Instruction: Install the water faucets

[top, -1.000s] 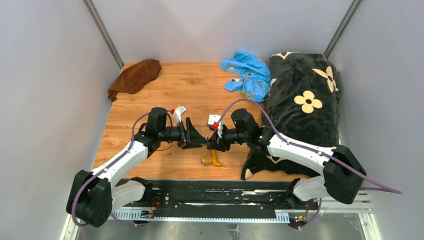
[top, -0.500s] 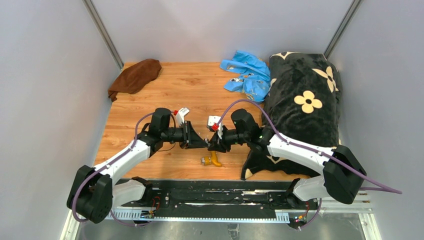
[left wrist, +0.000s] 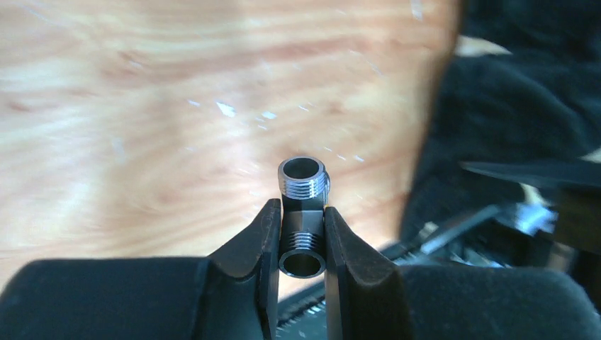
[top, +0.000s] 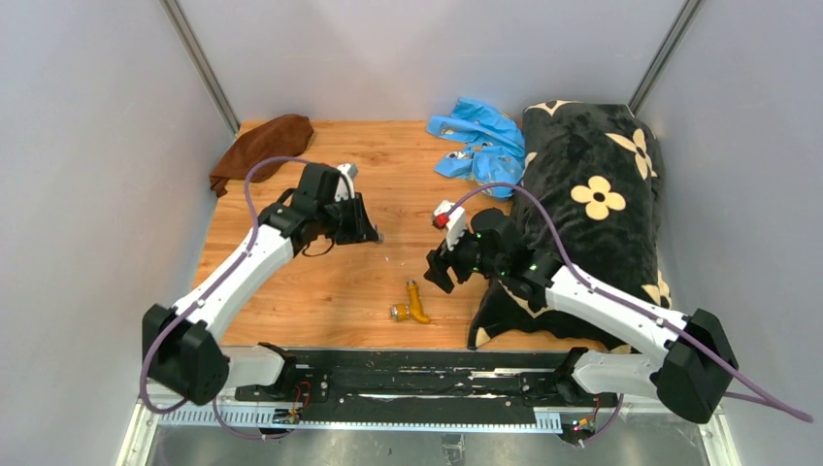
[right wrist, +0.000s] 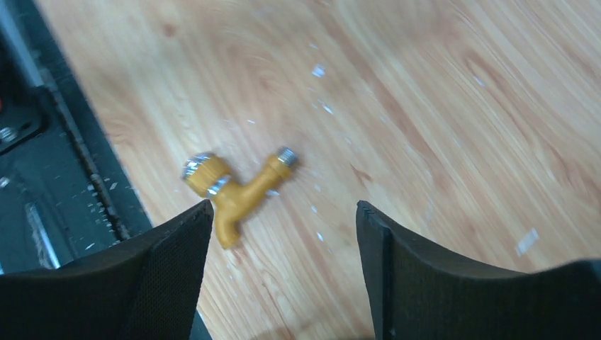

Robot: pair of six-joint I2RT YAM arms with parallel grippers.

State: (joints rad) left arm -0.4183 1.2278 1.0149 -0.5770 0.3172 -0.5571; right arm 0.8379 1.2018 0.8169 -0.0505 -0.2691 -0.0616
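Note:
A brass-orange bent tap spout [top: 415,306] [right wrist: 234,188] with silver ends lies on the wooden table near its front edge. My left gripper [top: 374,236] [left wrist: 301,207] is shut on the small silver T-shaped fitting [left wrist: 305,173], whose threaded ends stick out above and below the fingers. It hangs over the table's left half, well away from the spout. My right gripper [top: 437,272] [right wrist: 283,209] stands open and empty just above and to the right of the spout, which shows beside its left finger [right wrist: 170,248].
A crumpled blue plastic bag [top: 480,146] lies at the back. A brown cloth [top: 262,148] sits in the far left corner. A black blanket [top: 592,194] with cream flowers covers the right side. A black rail [top: 417,374] runs along the near edge.
The two grippers met at mid-table. The left one shut on the fitting and carried it back and left. The right one opened and drew away to the right. The spout stayed put.

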